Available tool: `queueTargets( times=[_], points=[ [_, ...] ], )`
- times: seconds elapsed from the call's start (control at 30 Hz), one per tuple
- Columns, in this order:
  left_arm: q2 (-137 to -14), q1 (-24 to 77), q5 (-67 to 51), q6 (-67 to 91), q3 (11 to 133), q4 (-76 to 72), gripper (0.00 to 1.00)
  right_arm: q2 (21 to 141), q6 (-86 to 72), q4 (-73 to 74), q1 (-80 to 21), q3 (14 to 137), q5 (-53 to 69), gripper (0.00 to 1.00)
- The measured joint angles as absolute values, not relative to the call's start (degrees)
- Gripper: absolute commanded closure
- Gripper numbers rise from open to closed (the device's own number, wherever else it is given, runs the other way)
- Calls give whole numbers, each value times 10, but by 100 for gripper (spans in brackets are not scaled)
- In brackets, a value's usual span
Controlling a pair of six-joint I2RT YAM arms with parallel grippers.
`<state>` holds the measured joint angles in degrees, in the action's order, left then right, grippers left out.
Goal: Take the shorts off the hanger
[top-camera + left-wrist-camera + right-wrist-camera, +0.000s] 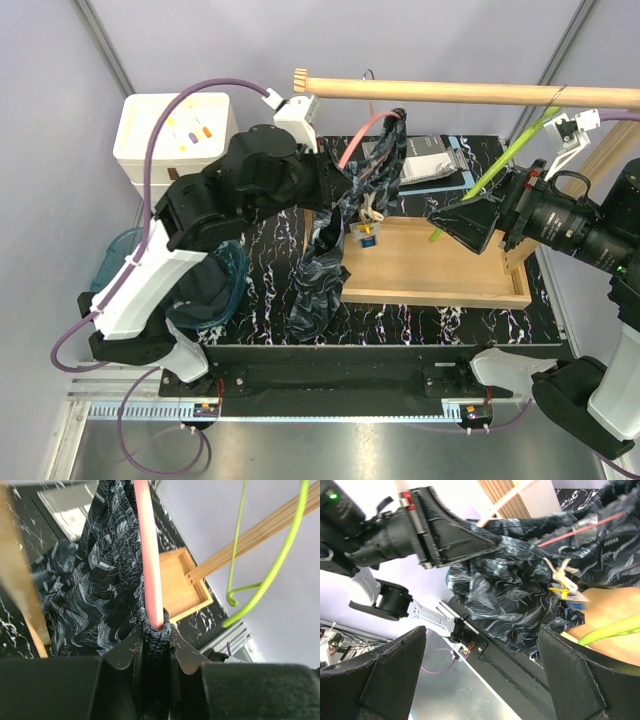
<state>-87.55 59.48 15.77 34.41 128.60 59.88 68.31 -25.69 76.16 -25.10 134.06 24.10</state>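
The marbled dark shorts [325, 250] hang from a pink hanger [362, 135] on the wooden rod [450, 92] and trail down onto the table. My left gripper [335, 188] is shut on the shorts' waistband [156, 635], right where it wraps the end of the pink hanger [149, 555]. To the right, by a green hanger [505, 160], my right gripper [447, 215] stands open and apart from the cloth. In the right wrist view the right gripper [482, 630] holds nothing, and the shorts [520, 600] hang beyond it.
A wooden tray [440, 270] lies on the black marbled table under the rod. A plain dark cloth is bunched in a blue bowl [232, 272] at the left. A white bin [175, 130] stands at the back left, and booklets [430, 160] lie behind the tray.
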Motion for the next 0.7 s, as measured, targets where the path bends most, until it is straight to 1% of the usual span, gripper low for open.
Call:
queueTargets(
  times=[0.17, 0.33, 0.47, 0.7],
  points=[
    [-877, 595, 139, 346, 1248, 596, 100, 662, -257, 765, -251, 1312, 228, 0],
    [-839, 595, 109, 343, 1159, 587, 100, 657, -257, 764, -251, 1272, 215, 0],
    [-811, 595, 74, 341, 1112, 587, 100, 671, -254, 764, -251, 1256, 214, 0],
    [-763, 595, 14, 339, 1078, 565, 100, 719, -233, 762, -251, 1261, 196, 0]
  ],
)
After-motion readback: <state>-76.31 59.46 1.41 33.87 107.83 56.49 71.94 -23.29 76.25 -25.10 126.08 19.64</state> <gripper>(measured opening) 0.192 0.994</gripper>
